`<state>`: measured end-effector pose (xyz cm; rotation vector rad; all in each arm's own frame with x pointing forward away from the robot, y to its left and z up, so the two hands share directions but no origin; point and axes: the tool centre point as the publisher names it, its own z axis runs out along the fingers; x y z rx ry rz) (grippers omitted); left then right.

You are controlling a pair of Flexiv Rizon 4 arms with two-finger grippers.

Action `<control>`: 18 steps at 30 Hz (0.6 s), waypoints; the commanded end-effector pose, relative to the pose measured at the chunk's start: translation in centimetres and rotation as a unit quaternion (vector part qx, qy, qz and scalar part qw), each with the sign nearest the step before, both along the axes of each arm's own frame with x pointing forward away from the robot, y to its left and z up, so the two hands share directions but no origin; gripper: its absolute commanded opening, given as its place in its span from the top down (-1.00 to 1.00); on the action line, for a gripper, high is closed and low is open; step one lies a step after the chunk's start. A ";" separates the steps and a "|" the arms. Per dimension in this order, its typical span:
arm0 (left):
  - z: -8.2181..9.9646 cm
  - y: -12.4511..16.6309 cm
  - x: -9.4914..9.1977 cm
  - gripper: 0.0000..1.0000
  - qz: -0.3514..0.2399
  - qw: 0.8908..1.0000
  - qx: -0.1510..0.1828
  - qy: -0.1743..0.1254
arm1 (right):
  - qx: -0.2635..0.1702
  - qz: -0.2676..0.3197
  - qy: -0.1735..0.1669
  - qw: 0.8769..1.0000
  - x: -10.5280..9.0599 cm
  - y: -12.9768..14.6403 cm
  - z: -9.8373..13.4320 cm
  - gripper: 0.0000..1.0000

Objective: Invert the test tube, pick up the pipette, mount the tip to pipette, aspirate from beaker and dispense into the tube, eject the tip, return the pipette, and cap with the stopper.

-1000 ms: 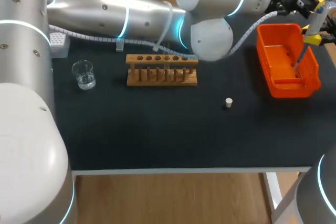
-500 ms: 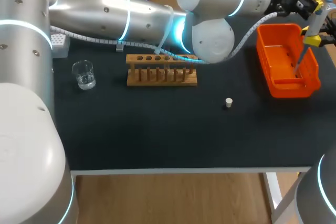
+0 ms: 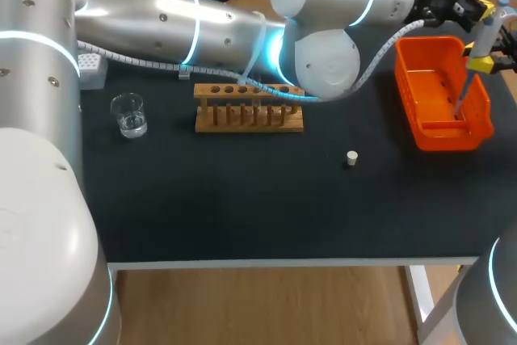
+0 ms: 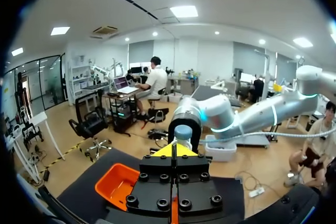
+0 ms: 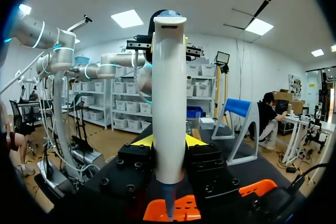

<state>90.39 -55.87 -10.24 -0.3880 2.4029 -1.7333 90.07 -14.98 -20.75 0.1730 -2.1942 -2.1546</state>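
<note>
The right fingers (image 5: 140, 141) are clenched on the pipette (image 5: 169, 103), one on each side of its white body, holding it upright at the far right of the desk (image 3: 242, 199). Its thin lower end points down into the orange bin (image 3: 440, 107). The left arm comes in from the left and stretches right across the back of the desk to the same spot. From where its wrist camera looks, the left fingers (image 4: 181, 151) are pressed together with nothing between them, and the pipette's blue top sits just ahead of their yellow tips. Out on the dark desk, the wooden rack (image 3: 249, 109) stands near the middle at the back, with the glass beaker (image 3: 128, 114) well off to its left. The small pale stopper (image 3: 351, 157) lies by itself between the rack and the bin, touching neither.
</note>
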 end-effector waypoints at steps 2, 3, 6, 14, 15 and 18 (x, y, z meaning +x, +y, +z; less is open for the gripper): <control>-1.2 -0.4 0.4 1.00 -0.013 1.000 0.000 0.004 | -0.001 0.002 0.000 1.000 0.1 0.0 0.7 1.00; -1.3 -0.4 0.5 1.00 -0.013 1.000 0.001 0.005 | -0.001 0.002 0.000 1.000 0.1 0.0 0.7 1.00; -1.5 -0.4 0.5 1.00 -0.014 1.000 0.003 0.006 | -0.001 0.002 0.000 1.000 0.1 0.0 0.7 1.00; -1.9 -0.7 0.6 1.00 -0.018 1.000 0.009 0.004 | -0.001 0.002 0.000 1.000 0.1 0.0 0.7 1.00; -2.0 -0.7 0.6 1.00 -0.018 1.000 0.010 0.001 | -0.001 0.002 0.000 1.000 0.1 0.0 0.7 1.00; -2.2 -0.6 0.6 1.00 -0.018 1.000 0.010 -0.006 | -0.001 0.002 0.000 1.000 0.1 0.0 0.7 1.00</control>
